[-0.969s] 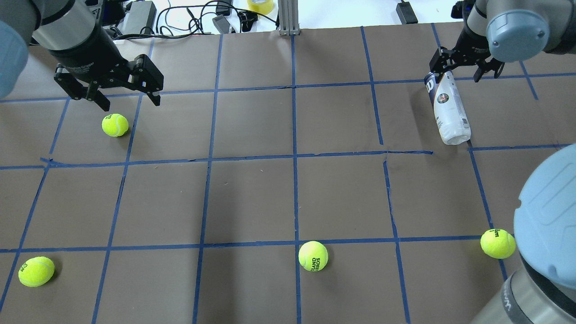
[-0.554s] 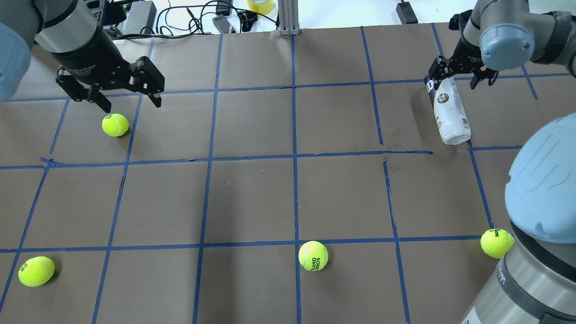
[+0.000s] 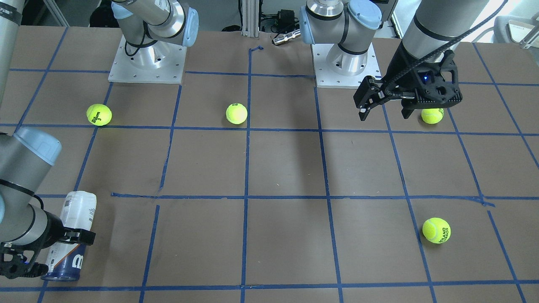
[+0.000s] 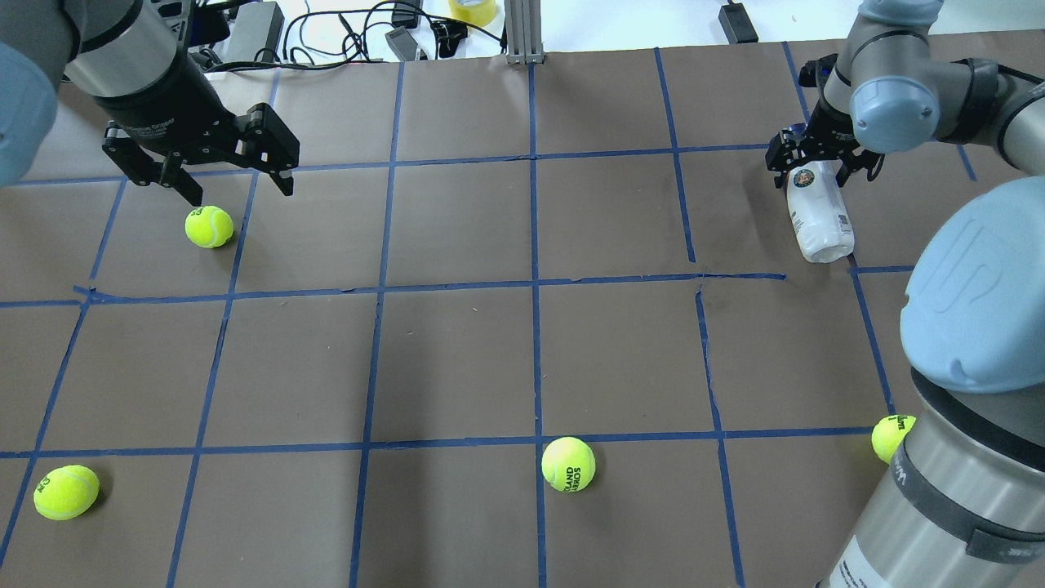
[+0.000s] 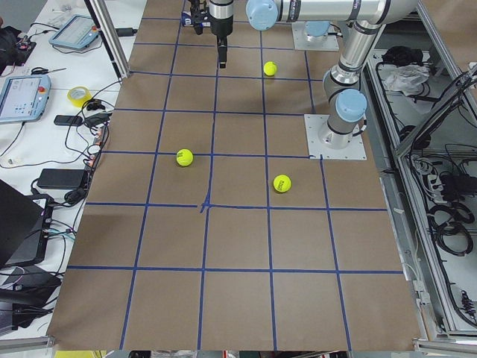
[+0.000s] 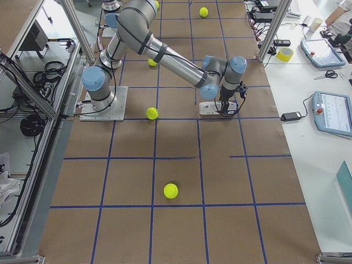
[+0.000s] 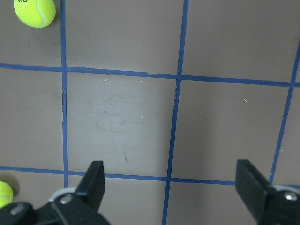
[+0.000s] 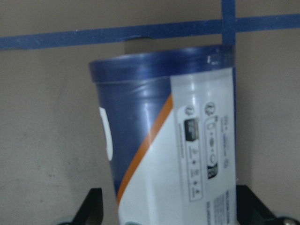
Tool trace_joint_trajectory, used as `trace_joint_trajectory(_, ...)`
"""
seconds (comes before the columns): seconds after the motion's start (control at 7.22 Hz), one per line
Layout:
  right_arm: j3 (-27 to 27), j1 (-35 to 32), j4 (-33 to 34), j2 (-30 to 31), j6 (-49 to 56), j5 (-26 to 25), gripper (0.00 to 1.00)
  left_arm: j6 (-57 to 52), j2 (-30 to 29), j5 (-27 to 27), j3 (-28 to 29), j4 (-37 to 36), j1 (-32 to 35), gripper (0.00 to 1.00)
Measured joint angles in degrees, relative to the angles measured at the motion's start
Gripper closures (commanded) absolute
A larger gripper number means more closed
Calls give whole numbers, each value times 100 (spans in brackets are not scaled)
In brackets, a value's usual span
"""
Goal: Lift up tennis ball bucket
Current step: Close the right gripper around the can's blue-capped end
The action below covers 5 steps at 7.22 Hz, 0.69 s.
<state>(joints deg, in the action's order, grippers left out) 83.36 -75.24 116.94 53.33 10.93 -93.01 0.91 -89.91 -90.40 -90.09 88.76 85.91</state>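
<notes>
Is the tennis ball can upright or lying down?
Lying on its side: the tennis ball bucket stretches flat along the table, the open right gripper straddling its navy end.

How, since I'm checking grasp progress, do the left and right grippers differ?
The left gripper hangs above the table near a ball; the right gripper is low at the lying bucket. Nothing sits between the left gripper's fingers; the right gripper's straddle the bucket's navy end. Both are open.

The slim opaque cylindrical ball can wears a white and navy label with an orange diagonal stripe. Yellow-green felt tennis balls bear black lettering. Blue tape lines grid the brown paper surface.
</notes>
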Motion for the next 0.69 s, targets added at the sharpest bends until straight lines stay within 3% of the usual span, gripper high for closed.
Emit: trace_joint_trajectory(0.69,46,0,2,-127,712,-48,2,13,-3,1,0,-20,-4,0)
